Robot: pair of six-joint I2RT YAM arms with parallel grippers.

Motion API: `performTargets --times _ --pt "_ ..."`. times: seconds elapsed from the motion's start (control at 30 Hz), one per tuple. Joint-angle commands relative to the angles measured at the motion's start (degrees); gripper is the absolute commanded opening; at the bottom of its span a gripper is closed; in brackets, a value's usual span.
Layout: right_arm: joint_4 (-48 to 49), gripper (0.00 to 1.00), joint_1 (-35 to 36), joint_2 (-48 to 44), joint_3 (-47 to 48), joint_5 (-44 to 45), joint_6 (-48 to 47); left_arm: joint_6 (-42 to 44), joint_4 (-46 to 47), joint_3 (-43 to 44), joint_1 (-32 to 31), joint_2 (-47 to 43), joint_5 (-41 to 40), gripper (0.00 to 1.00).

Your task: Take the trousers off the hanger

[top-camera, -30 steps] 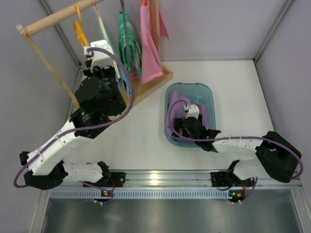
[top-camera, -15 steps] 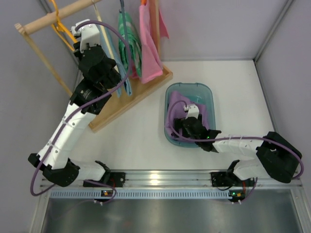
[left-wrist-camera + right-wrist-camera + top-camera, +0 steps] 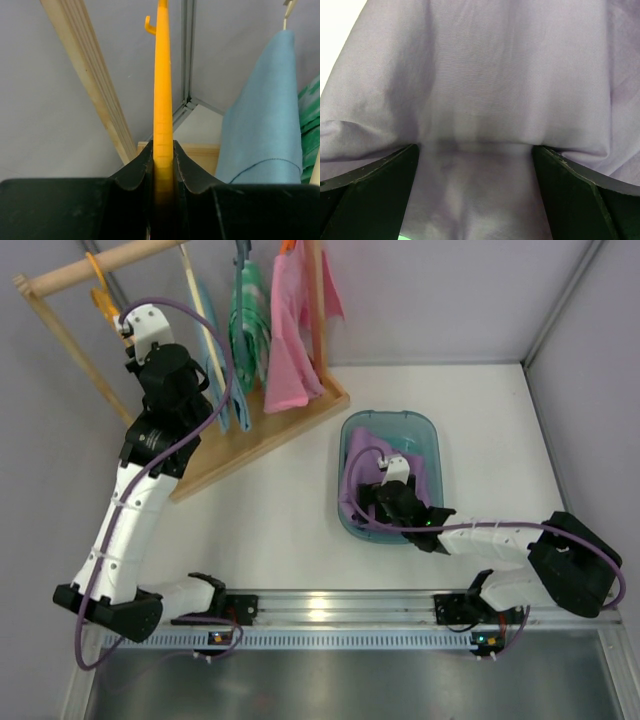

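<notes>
Trousers (image 3: 360,450): lilac, plain, soft, off hanger, crumpled in blue tub (image 3: 392,416).
Hanger (image 3: 162,90): thin orange-yellow plastic, bare, upright, edge-on, pinched in left end effector (image 3: 162,157), hook near wooden rail (image 3: 60,277).

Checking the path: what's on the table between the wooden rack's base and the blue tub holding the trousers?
Nothing. The overhead view shows only bare white table between the rack and the tub.

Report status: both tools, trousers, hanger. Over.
Left tool shut on the hanger. Right tool open, over the trousers, which lie in the tub, off the hanger. Light blue garment hangs beside the hanger.
</notes>
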Motion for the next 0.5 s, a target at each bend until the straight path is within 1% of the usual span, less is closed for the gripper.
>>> performTargets --times 0.0,0.1,0.33,0.37,0.4,0.43,0.47 --pt "2.54 0.98 -0.31 0.23 1.15 -2.28 -0.50 -3.88 -1.44 -2.75 1.26 -4.12 4.59 0.00" --pt "3.32 0.98 -0.31 -0.03 0.89 -3.07 -0.41 -3.70 -2.24 -4.07 1.35 -4.21 3.98 0.00" --pt "2.10 0.99 -0.31 -0.47 0.98 -2.89 -0.85 -6.87 -2.50 -11.27 1.61 -7.71 2.75 0.00" --pt "1.84 0.99 -0.22 -0.99 1.07 -2.89 -0.76 -6.87 -2.59 -11.63 1.61 -8.42 2.92 0.04" --pt "1.66 0.99 -0.22 -1.61 1.07 -2.89 -0.85 -6.78 -2.94 -11.72 1.61 -9.30 3.54 0.15" --pt "0.87 0.99 -0.31 -2.14 1.24 -2.81 -0.94 -7.04 -4.16 -11.37 1.61 -10.96 4.93 0.51" --pt "0.34 0.99 -0.31 -3.80 1.50 -2.72 -1.03 -7.39 -5.13 -10.76 1.61 -11.76 6.08 0.66"
